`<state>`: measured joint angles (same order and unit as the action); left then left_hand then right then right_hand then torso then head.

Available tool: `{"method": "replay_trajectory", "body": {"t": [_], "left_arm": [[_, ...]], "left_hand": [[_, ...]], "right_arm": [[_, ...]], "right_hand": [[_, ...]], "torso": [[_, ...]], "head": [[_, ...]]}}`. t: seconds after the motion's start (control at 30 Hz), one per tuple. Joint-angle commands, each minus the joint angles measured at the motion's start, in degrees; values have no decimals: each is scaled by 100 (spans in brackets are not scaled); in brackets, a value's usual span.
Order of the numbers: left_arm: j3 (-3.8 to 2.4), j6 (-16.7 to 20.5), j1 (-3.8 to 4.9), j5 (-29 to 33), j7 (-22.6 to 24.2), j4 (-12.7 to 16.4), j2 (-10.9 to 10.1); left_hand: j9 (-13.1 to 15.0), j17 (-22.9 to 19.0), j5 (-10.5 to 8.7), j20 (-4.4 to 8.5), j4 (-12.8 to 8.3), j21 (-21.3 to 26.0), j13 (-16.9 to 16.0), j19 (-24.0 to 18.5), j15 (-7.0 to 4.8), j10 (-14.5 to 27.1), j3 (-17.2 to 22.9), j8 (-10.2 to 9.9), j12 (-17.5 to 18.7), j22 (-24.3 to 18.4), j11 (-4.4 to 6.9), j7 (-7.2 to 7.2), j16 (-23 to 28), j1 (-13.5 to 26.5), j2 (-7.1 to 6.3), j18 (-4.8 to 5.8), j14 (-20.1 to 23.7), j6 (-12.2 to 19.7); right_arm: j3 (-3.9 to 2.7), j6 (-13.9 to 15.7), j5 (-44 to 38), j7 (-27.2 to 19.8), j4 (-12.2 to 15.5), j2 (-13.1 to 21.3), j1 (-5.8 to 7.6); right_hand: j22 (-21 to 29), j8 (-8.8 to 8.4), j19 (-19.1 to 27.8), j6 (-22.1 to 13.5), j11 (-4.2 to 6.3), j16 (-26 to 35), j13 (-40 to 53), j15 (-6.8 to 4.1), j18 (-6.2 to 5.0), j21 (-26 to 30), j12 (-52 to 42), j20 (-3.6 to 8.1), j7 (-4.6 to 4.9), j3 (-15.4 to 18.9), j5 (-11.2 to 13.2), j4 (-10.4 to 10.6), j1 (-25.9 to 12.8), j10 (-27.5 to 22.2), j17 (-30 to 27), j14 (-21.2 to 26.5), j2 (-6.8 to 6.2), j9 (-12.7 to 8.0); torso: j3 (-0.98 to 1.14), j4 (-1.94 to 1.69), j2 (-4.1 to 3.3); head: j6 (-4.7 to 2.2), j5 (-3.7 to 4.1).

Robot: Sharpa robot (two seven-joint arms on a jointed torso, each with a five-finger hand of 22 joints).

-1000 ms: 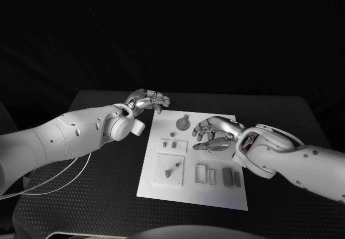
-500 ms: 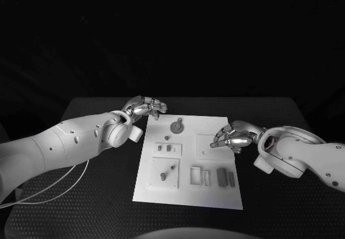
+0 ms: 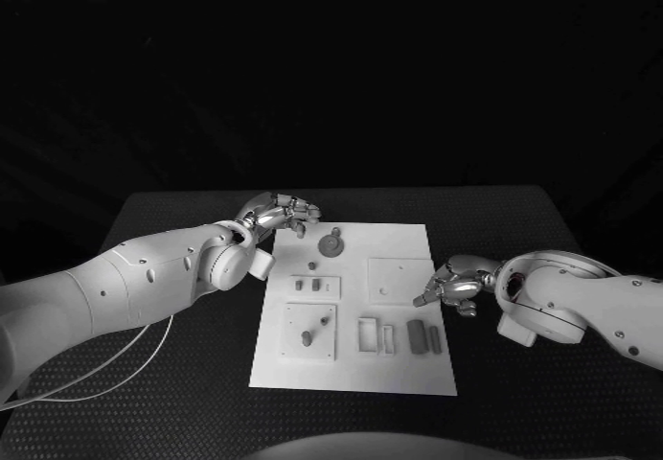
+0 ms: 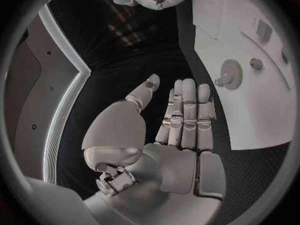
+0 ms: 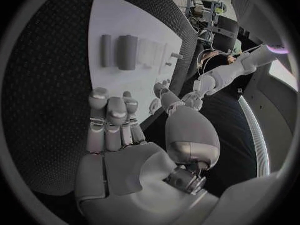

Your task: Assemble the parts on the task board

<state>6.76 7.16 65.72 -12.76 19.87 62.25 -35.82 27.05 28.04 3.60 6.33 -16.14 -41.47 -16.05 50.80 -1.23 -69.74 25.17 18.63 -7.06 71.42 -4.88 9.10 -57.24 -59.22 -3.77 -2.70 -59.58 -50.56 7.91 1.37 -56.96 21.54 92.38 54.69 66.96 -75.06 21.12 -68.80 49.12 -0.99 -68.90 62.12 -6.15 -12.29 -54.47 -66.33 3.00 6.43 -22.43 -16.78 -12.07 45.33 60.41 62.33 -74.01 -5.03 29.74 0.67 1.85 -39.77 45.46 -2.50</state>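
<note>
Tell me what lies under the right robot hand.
Under the right robot hand shows the right edge of the task board and the black table. Two grey parts lie just beyond its fingers, uncovered. The spot beneath the palm is hidden.

Task board (image 3: 356,359) – smooth matt white plate, plastic-looking. Table (image 3: 180,383) – black, matt, finely dimpled texture. Left hand (image 3: 282,212) and right hand (image 3: 453,285): glossy silver metal finish, arm shells smooth white plastic. Parts (image 3: 416,338) look dull grey.
</note>
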Motion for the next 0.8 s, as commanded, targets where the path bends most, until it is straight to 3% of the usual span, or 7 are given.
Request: {"method": "replay_trajectory", "body": {"t": [0.03,0.2,0.37,0.6,0.8], "left_arm": [[-2,-77,5,98,60,7,16],[1,-62,6,98,52,72,-50],[3,-56,8,98,44,137,-91],[4,-70,8,98,32,187,-96],[5,-84,8,98,27,212,-100]], "left_hand": [[-6,8,-27,27,9,30,3,-9,23,16,-42,-26,-27,7,-18,17,34,59,2,-76,17,27],[-6,11,-28,27,10,35,2,-10,22,14,-56,-26,-30,11,-17,17,37,84,-2,-75,18,29],[-6,13,-28,28,9,37,2,-9,21,13,-63,-26,-33,14,-16,17,38,97,-11,-75,18,29],[-6,14,-29,29,10,39,1,-8,20,12,-68,-25,-35,16,-16,16,39,107,-19,-76,17,28],[-5,16,-29,29,16,42,1,-7,20,14,-73,-22,-36,19,-15,15,40,123,-23,-75,16,25]], "right_arm": [[9,-325,-69,407,36,-2,0],[39,-373,-117,616,85,-1,0],[69,-386,-144,690,171,-15,-1],[97,-532,-185,835,270,-21,-1],[159,-791,-200,1033,236,-73,-1]], "right_hand": [[-99,22,-1,445,123,-12,29,-23,-271,-33,-31,-3,-30,-18,-217,-32,-106,-90,35,12,-14,22],[-92,26,2,510,139,-10,74,-35,-271,-72,-19,-18,-48,-68,-185,21,-273,-58,83,0,-54,62],[-92,29,5,538,148,-7,92,-42,-271,-87,-16,-20,-57,-86,-169,25,-322,-44,100,-4,-41,79],[-91,35,9,579,160,-7,114,-52,-271,-105,-17,-25,-71,-101,-126,41,-390,-17,119,-11,-5,98],[-92,10,22,610,175,-9,142,-65,-271,-147,7,-37,-85,-108,28,72,-552,25,158,-23,55,114]], "torso": [[-23,12,92],[-34,3,192],[-18,16,247],[-5,34,263],[-22,30,258]], "head": [[49,-1],[137,-24],[225,-58],[294,-79],[340,-18]]}}
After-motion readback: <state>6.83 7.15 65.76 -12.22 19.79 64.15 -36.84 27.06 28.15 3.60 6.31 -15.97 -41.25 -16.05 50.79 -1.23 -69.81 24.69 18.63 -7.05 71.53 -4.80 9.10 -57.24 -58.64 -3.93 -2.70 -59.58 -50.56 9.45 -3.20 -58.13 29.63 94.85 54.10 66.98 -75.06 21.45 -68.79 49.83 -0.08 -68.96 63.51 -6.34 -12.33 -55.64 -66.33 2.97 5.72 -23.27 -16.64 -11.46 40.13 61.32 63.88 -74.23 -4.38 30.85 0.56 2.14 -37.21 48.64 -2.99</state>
